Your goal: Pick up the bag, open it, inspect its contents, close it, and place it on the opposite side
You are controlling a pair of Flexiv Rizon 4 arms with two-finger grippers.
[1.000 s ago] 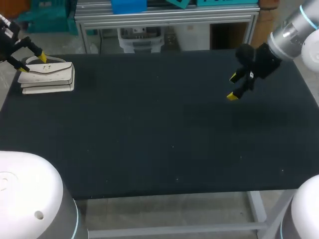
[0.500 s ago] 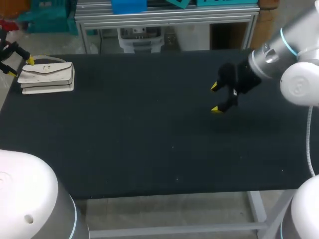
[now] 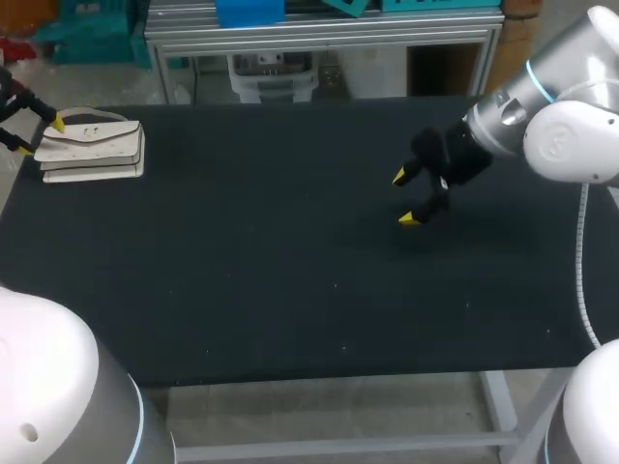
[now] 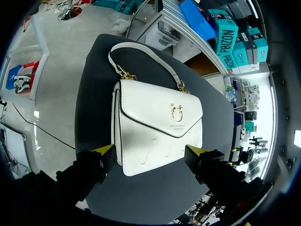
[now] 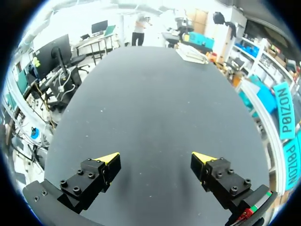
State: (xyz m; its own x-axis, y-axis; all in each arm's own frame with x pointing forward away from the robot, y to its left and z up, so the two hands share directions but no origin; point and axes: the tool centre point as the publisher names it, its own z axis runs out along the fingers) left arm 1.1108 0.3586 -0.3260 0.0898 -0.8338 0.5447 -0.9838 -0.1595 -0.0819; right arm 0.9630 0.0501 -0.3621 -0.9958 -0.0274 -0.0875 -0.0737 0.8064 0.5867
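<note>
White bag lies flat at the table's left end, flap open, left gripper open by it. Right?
Not quite: the flap is closed. The left wrist view shows the white bag with it folded down over the front. The rest holds: the bag lies flat at the table's left end, left gripper open by it.

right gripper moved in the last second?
Yes. The right gripper has shifted across the table toward the bag at its left end, and slightly nearer the front edge.
</note>
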